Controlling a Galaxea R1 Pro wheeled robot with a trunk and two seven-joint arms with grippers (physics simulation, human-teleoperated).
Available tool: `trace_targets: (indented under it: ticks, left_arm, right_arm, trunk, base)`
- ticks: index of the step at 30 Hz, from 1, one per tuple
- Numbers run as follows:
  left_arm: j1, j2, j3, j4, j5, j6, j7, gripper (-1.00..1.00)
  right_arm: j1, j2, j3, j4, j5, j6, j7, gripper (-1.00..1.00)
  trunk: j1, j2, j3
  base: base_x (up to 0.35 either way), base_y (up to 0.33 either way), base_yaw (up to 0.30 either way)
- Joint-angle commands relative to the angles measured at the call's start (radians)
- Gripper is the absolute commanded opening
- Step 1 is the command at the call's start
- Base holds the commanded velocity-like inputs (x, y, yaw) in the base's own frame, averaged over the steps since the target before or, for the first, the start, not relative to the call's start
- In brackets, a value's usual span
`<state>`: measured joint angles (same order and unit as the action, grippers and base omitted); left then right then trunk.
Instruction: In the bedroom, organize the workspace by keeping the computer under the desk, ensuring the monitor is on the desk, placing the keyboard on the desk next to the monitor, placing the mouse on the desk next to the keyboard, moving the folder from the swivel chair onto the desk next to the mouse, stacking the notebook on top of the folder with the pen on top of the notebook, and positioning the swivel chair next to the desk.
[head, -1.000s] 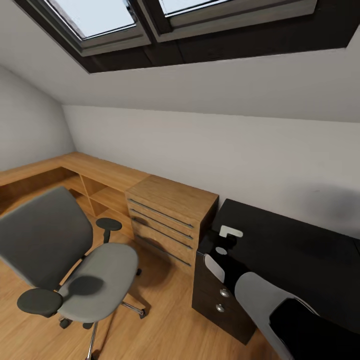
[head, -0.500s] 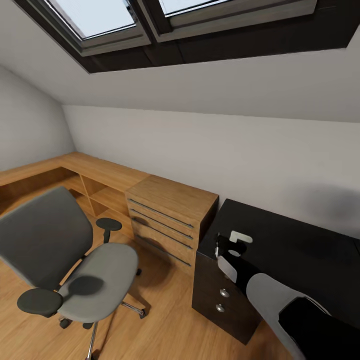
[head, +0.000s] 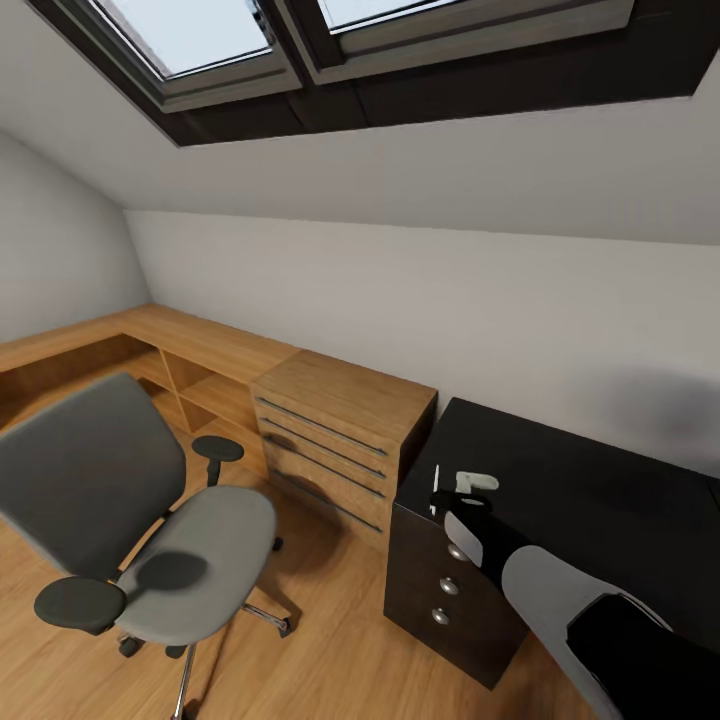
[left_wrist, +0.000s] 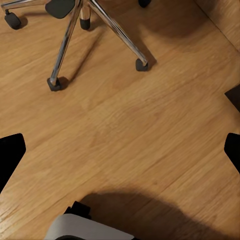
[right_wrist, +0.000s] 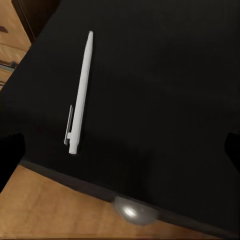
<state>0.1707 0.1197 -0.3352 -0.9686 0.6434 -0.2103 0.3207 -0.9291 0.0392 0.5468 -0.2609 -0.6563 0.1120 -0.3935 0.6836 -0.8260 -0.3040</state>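
On the near corner of the desk (head: 560, 480), just beyond the right gripper (head: 462, 487), lies the pen (head: 435, 490), a thin white stick flat on the glossy black top. From the right wrist camera the pen (right_wrist: 80, 92) rests alone on the black surface close to the desk's front edge, with its clip end nearest that edge. The right gripper's dark fingertips (right_wrist: 11, 160) stand wide apart at either side of that picture, with nothing between them, so it is released and the pen lies free ahead of it. A round silver drawer knob (right_wrist: 132, 211) shows just under the desk edge, below the gripper, and in the head view the dark drawer unit (head: 440, 590) sits directly beneath the right arm.

Well away from the right gripper, across the wooden floor (head: 330, 660), stands the swivel chair (head: 150, 540), its grey seat bare and its back turned toward the low wooden shelving. A light wooden drawer cabinet (head: 340, 430) stands between the chair and the desk, a narrow gap away from the desk's end.

The left gripper (left_wrist: 120, 150) hangs over bare floor, its fingertips far apart and holding nothing; ahead of it are the chair's chrome legs (left_wrist: 65, 45) and black casters (left_wrist: 142, 64).
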Motion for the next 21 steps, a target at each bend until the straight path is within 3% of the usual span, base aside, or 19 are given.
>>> trace_targets:
  ticks: [1,12,21]
  left_arm:
    - [0.0,0.002,-0.005,-0.001,0.01,-0.006,0.006,1.0]
    - [0.0,0.002,-0.006,-0.003,0.009,-0.007,0.006,1.0]
    - [0.0,0.002,-0.007,-0.004,0.009,-0.008,0.006,1.0]
  right_arm:
    - [-0.001,-0.001,0.008,-0.002,-0.001,0.013,-0.007,1.0]
    - [-0.001,0.005,0.013,-0.039,0.009,0.08,-0.01,1.0]
    - [-0.001,0.006,0.013,-0.04,0.009,0.082,-0.006,1.0]
  trunk:
    - [0.0,-0.001,-0.001]
    - [0.0,-0.001,-0.001]
    - [0.0,-0.001,-0.001]
  base:
    - [0.0,0.0,0.0]
    - [0.007,0.0,0.0]
    - [0.221,0.0,0.0]
